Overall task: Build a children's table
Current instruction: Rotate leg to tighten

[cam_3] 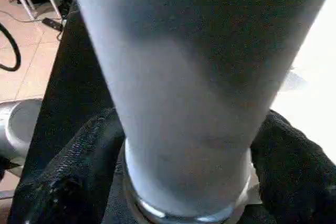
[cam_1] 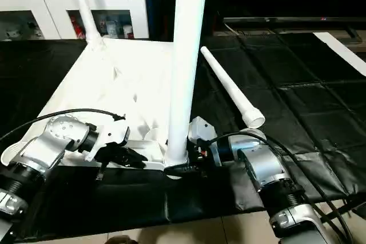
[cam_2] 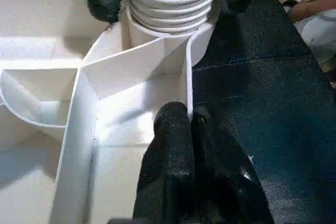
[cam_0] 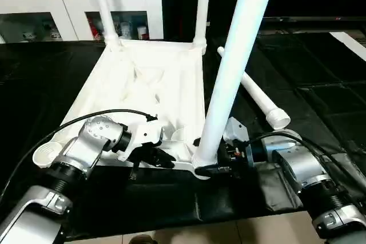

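I have the left gripper [cam_0: 150, 155] with its jaws pressed together on the near rim wall of the tabletop [cam_0: 146, 84], which lies upside down on the black-covered table [cam_0: 320, 95]. I judge that pinch is there to keep the top from turning while a leg is worked in. The left wrist view shows what the head views hide: the fingers [cam_2: 173, 150] nipping the thin wall, and the threaded leg end sitting in the near corner socket [cam_2: 173, 30]. That near leg [cam_0: 234, 67] stands upright in the socket. The right gripper [cam_0: 220, 164] has its jaws spread around the leg's base; whether they bear on it, I cannot tell. A spare leg [cam_0: 254, 92] lies loose beside the top.
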Tool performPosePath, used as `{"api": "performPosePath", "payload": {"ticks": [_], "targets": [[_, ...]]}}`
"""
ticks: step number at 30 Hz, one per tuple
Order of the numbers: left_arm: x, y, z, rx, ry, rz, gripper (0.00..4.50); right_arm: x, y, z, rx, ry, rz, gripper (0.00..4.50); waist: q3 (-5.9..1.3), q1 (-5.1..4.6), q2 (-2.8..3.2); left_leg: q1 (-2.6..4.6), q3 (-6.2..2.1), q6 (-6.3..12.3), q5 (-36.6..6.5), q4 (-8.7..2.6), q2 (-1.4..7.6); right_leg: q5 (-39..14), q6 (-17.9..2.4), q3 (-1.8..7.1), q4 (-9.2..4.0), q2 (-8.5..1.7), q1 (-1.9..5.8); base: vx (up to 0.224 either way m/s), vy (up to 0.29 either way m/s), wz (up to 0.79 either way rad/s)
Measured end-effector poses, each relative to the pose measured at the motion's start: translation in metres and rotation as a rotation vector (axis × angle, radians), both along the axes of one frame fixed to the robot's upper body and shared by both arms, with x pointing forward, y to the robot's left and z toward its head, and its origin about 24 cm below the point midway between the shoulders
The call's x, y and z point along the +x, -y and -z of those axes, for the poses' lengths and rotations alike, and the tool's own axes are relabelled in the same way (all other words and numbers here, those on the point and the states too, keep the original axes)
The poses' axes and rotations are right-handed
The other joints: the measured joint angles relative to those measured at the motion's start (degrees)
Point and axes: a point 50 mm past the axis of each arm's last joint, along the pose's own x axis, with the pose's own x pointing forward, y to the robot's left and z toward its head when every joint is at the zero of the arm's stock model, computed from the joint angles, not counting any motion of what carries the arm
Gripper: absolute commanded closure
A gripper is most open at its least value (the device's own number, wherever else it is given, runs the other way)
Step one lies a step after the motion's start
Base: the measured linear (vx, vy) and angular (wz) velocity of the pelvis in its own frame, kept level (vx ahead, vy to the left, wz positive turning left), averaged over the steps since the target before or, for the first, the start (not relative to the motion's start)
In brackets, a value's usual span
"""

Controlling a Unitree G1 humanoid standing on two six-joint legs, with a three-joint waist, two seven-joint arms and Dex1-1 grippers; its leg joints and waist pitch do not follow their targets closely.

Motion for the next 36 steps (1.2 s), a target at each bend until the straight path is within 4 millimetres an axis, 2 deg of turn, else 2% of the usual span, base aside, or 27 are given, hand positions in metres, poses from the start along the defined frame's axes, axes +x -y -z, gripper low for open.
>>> {"api": "performPosePath", "payload": {"ticks": [9,19,21,23,25,27,31,33,36], "targets": [[0.000,-0.001,0.000,0.002,-0.005,0.011,4.50,0.001,0.002,0.001,0.021,-0.034,0.003,1.71,-0.01,0.13,0.01,-0.01,0.00,0.00,0.0,0.00,0.00,0.0,0.0,0.00,-0.01,0.00,0.00,0.000,0.000,0.00],[0.001,-0.002,0.000,-0.003,-0.025,-0.009,4.50,0.000,0.000,0.003,0.047,-0.067,0.017,1.76,-0.01,0.15,0.02,0.01,0.00,0.00,0.0,0.01,0.00,0.0,0.0,0.00,0.03,0.00,0.02,0.000,0.000,0.00],[0.004,0.000,0.003,-0.040,-0.033,-0.110,4.50,0.003,-0.002,0.005,0.078,-0.069,0.117,1.76,-0.03,-0.02,0.05,0.05,0.01,-0.01,0.0,0.04,0.00,0.0,0.0,0.02,0.10,-0.01,0.01,0.000,0.000,0.00],[0.007,0.000,0.005,-0.067,-0.012,-0.222,4.50,0.007,-0.004,0.008,0.106,-0.076,0.251,1.76,-0.02,-0.61,0.06,0.06,0.00,-0.02,0.0,0.17,0.01,0.0,0.0,0.04,0.26,-0.01,-0.02,0.000,0.000,0.00],[0.008,0.005,0.006,-0.084,-0.008,-0.294,4.50,0.012,-0.005,0.009,0.113,-0.071,0.356,1.76,-0.02,-1.90,0.05,0.08,0.01,-0.03,0.0,0.17,-0.01,0.1,-0.1,0.10,0.25,0.00,-0.01,0.000,0.000,0.00],[0.005,0.008,0.010,-0.114,-0.006,-0.404,4.50,0.017,-0.011,0.011,0.125,-0.059,0.473,1.76,-0.02,-3.76,0.05,0.08,0.02,-0.05,0.0,0.07,0.00,0.1,0.0,0.14,0.25,0.04,0.02,0.000,0.000,0.00],[-0.002,0.017,0.011,-0.141,0.015,-0.613,4.50,0.030,-0.032,0.012,0.144,-0.040,0.679,1.76,-0.04,-5.99,0.06,0.28,-0.02,-0.18,0.1,-0.29,-0.02,0.1,-0.1,0.19,0.25,0.15,-0.06,0.000,0.000,0.00],[-0.003,0.024,0.012,-0.162,0.005,-0.675,4.50,0.037,-0.039,0.011,0.130,-0.027,0.742,1.76,-0.03,-6.18,0.06,0.28,-0.01,-0.18,0.1,-0.34,-0.02,0.1,-0.1,0.18,0.21,0.16,-0.08,0.000,0.000,0.00],[-0.002,0.032,0.012,-0.175,0.006,-0.735,4.50,0.042,-0.045,0.008,0.112,-0.009,0.808,1.76,-0.05,-5.78,0.10,0.16,-0.01,-0.17,0.1,-0.34,-0.05,0.1,-0.1,0.16,0.09,0.13,-0.08,0.000,0.000,0.00]]}}
